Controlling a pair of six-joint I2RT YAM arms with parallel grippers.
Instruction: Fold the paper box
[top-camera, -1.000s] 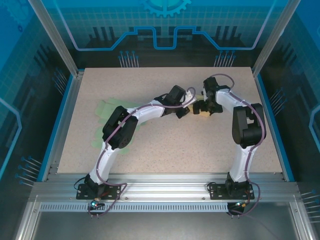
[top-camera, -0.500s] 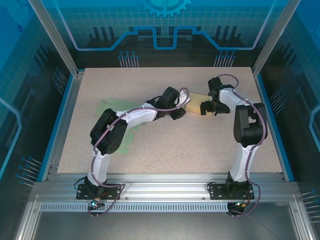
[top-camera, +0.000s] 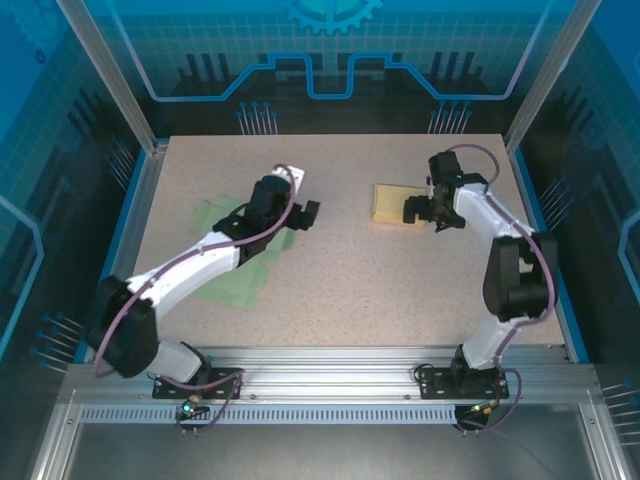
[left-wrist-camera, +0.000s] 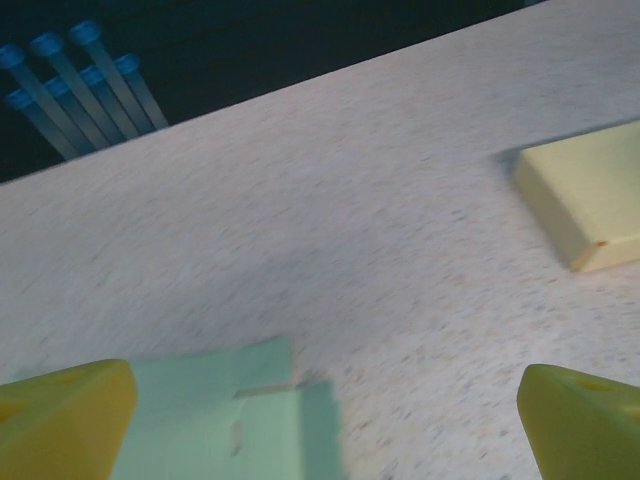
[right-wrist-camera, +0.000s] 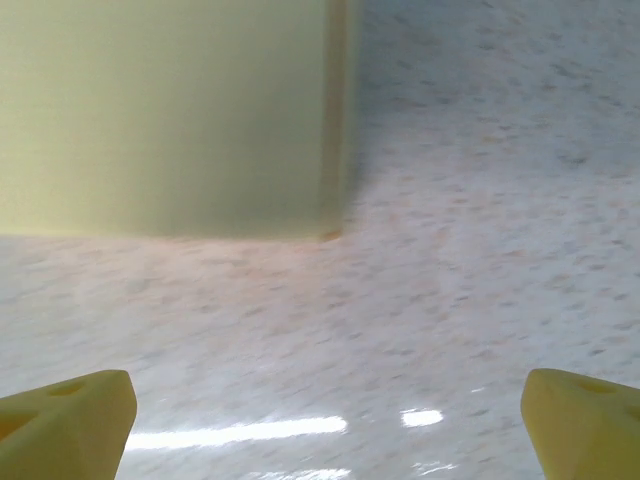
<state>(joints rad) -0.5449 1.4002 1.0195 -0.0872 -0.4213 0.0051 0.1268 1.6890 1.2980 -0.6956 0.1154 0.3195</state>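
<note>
The box (top-camera: 393, 202) is pale yellow, a low closed block with flat faces and crisp edges; the right wrist view shows its (right-wrist-camera: 170, 110) smooth top and one side wall. It lies flat on the bench (top-camera: 350, 290), right of centre toward the far side. Its sides run about square with the bench edges, and its long axis seems to go left to right, though the right hand (top-camera: 412, 210) hides that end.

A second ago both hands met at the box. Now the left hand (top-camera: 306, 213) has swung away, well apart from it, over a green sheet (top-camera: 232, 258), and its fingers have spread apart. The right hand's fingers stay spread, just beside the box.
</note>
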